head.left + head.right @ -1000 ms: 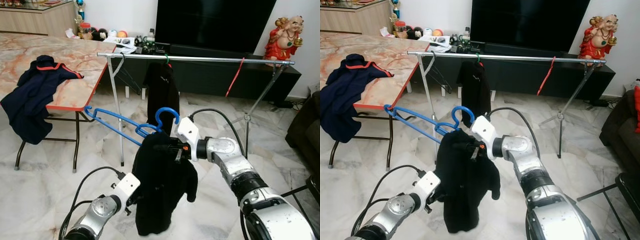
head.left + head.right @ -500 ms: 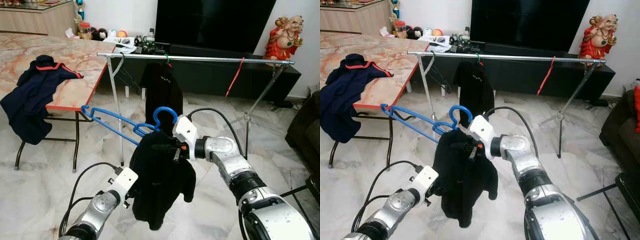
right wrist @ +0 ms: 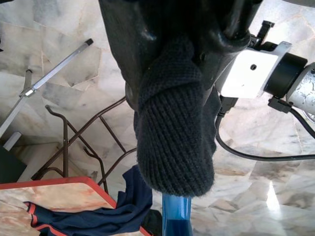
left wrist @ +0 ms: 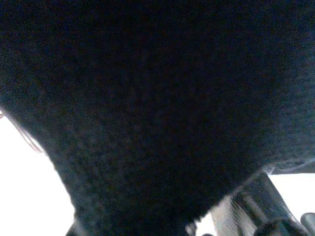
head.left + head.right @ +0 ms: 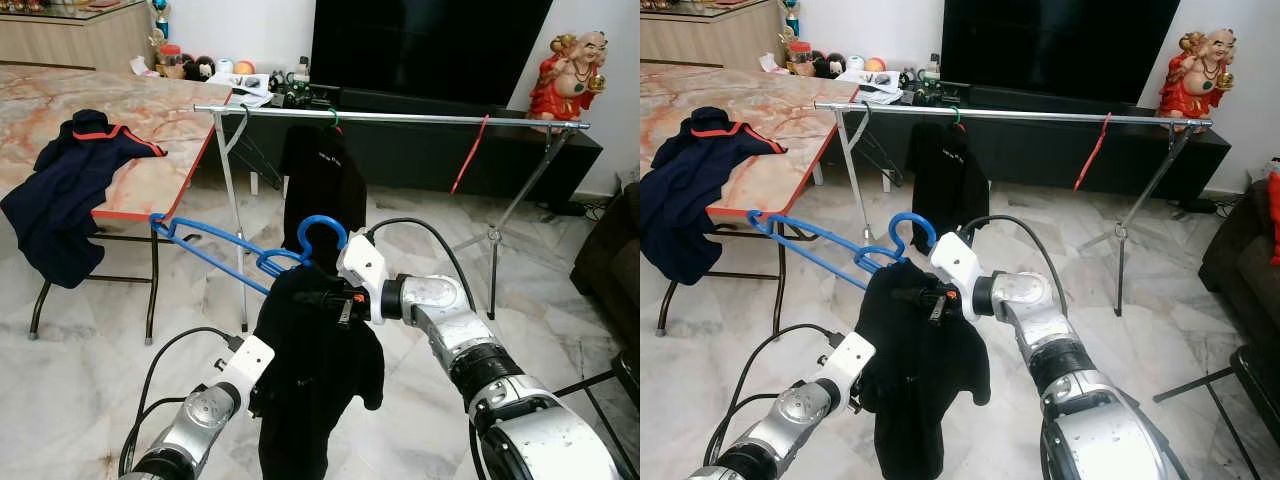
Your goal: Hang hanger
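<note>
A blue hanger (image 5: 205, 248) carries a black knit sweater (image 5: 315, 370), its hook (image 5: 316, 232) pointing up. My right gripper (image 5: 335, 298) is shut on the hanger's neck through the sweater, in front of me at about table height. In the right wrist view, knit fabric (image 3: 174, 137) bulges between the fingers and the blue hanger (image 3: 175, 214) shows beyond it. My left gripper (image 5: 262, 385) is pressed into the sweater's lower left side, buried in the cloth. The silver rail (image 5: 400, 118) stands farther ahead and higher than the hanger's hook.
A black shirt (image 5: 322, 175) and a red hanger (image 5: 468, 155) hang on the rail. A marble table (image 5: 150, 190) at left holds a navy garment (image 5: 60, 190). A TV cabinet and a red statue (image 5: 568, 75) stand behind the rail, and a dark sofa (image 5: 610, 250) is at right.
My right gripper has carried the hanger and sweater a little to the left. The sweater's hem now hangs lower. The left gripper stays against the cloth.
</note>
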